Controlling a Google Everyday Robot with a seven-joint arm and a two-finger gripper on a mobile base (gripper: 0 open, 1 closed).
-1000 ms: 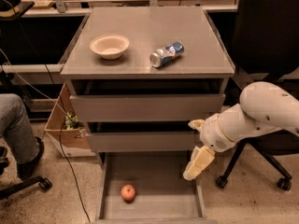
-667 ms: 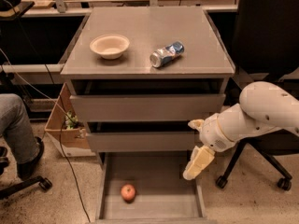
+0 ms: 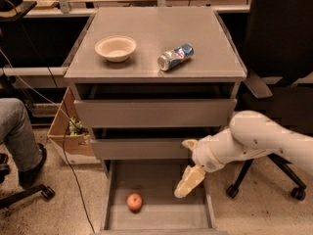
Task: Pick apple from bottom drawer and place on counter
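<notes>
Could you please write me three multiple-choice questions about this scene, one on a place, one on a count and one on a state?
1. Where is the apple? A. on the floor B. in the bottom drawer C. in the top drawer
2. How many things sit on the counter? A. one B. four C. two
3. What state is the apple in? A. lying free B. lifted C. cut in half

1 B: it lies left of centre on the drawer's floor.
2 C: a bowl and a can.
3 A: the gripper hangs over the drawer's right side, apart from it.
</notes>
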